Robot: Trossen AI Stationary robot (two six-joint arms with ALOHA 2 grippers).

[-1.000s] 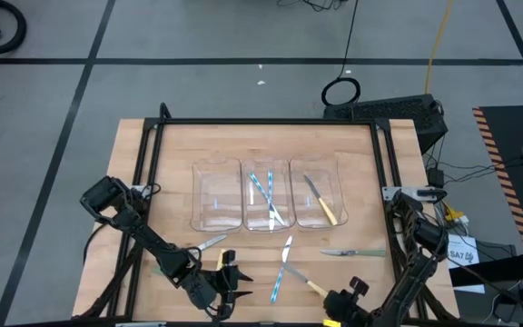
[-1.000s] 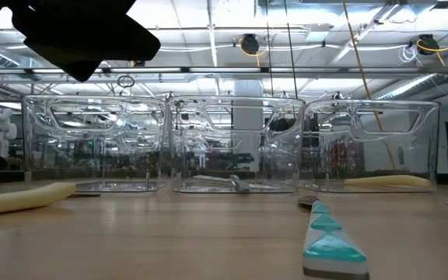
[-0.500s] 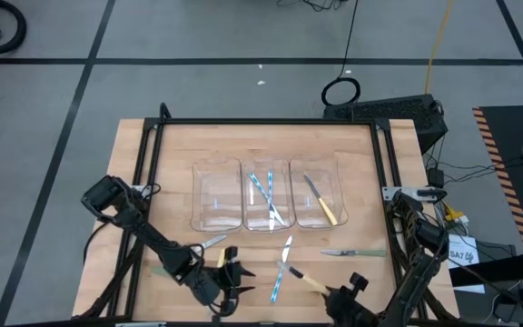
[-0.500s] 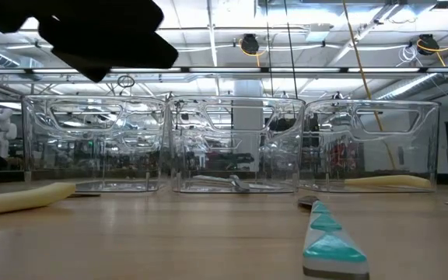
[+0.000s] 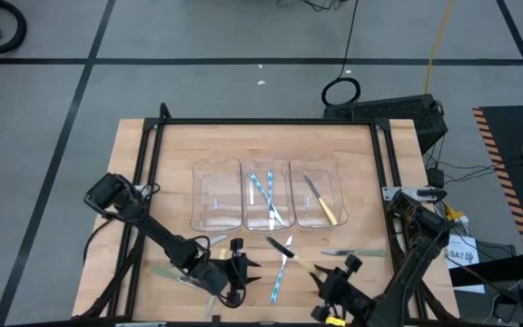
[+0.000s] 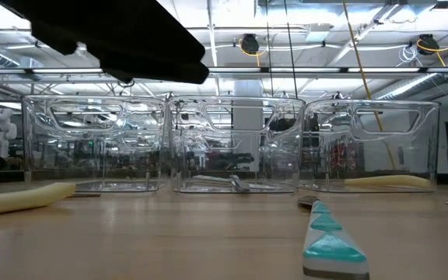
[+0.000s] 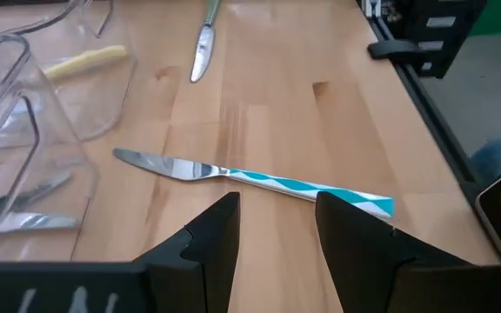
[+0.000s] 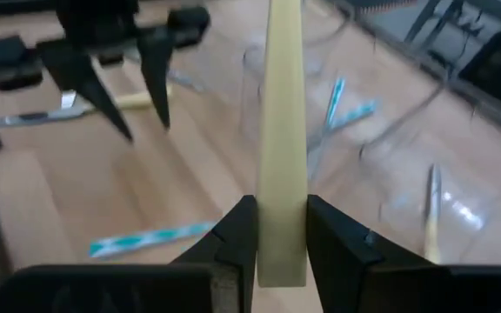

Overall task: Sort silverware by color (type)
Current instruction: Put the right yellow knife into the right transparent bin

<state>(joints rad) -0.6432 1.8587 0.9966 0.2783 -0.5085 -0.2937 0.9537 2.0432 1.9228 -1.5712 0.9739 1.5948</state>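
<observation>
My right gripper (image 8: pixel 281 233) is shut on a yellow-handled knife (image 5: pixel 291 255) and holds it above the near middle of the table. My left gripper (image 7: pixel 277 217) stands open just left of it (image 5: pixel 239 264), with a blue-handled knife (image 7: pixel 259 179) on the wood ahead of its fingers. That blue knife (image 5: pixel 280 277) lies flat between the two grippers. A green-handled knife (image 5: pixel 352 252) lies flat to the right. Another yellow-handled piece (image 5: pixel 212 242) and a green one (image 5: pixel 166 271) lie at the near left. My right gripper pinches the yellow handle (image 8: pixel 281 209) between its two fingers, near the handle's free end. The knife runs forward out of the fingers, in line with them, toward the bins. It is lifted clear of the table, slanting, with its blade end (image 5: pixel 275 242) foremost.
Three clear bins stand in a row at mid-table: the left one (image 5: pixel 216 196), the middle one (image 5: pixel 254 213) with blue-handled pieces, and the right one (image 5: pixel 327 186) with a yellow-handled piece. A black frame (image 5: pixel 266 121) rims the table.
My right gripper has risen and gone toward the bins, tipping as it went. The yellow-handled knife has come up off the table with it. My left gripper has shifted a little toward the table's right edge and stays open.
</observation>
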